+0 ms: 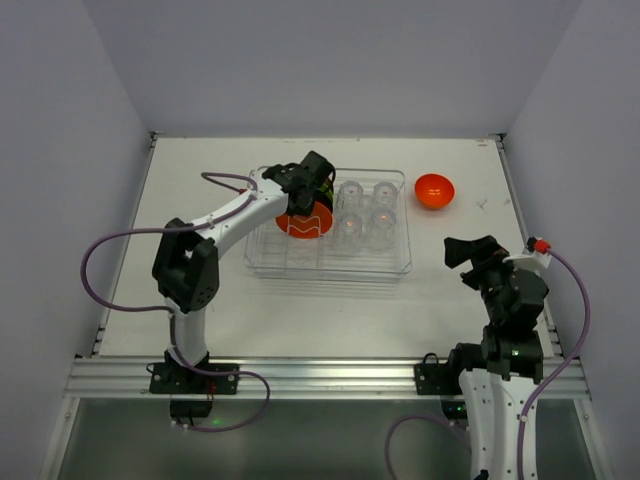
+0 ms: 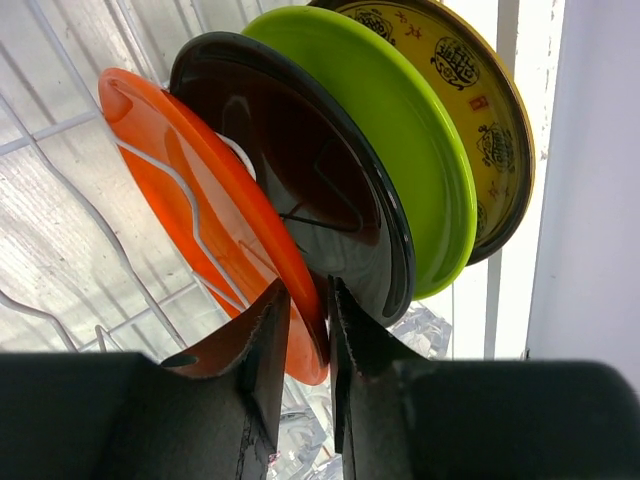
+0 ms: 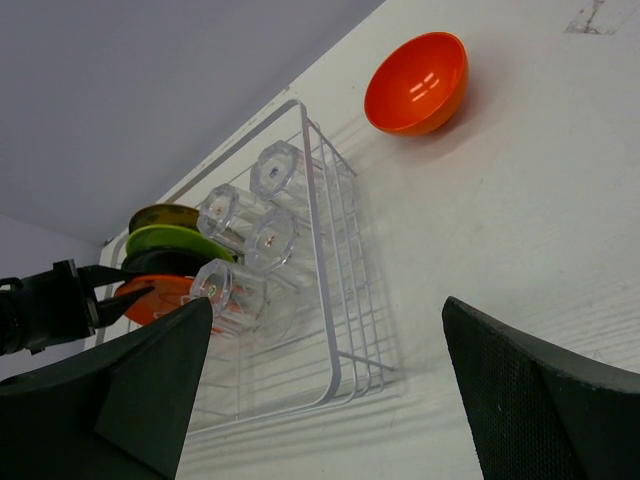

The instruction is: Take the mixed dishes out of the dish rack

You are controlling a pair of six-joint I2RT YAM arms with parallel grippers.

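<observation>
The dish rack [image 1: 395, 262] is a white wire basket with wire dividers in the middle of the table. At its left end four plates stand on edge: orange plate [image 2: 190, 215], black plate [image 2: 300, 160], green plate [image 2: 400, 120] and patterned yellow plate [image 2: 470, 80]. My left gripper [image 2: 308, 325] reaches down from above, shut on the orange plate's rim, one finger on each face. Several clear glasses [image 1: 365, 215] stand upside down in the rack's right half. The orange bowl [image 1: 434, 190] sits on the table right of the rack. My right gripper [image 1: 468, 250] hangs open and empty, apart from the rack's right end.
Walls close the table in at the back and on both sides. The table's right edge has a raised rail [image 1: 515, 210]. Bare tabletop [image 1: 330, 310] lies between the rack and the arm bases.
</observation>
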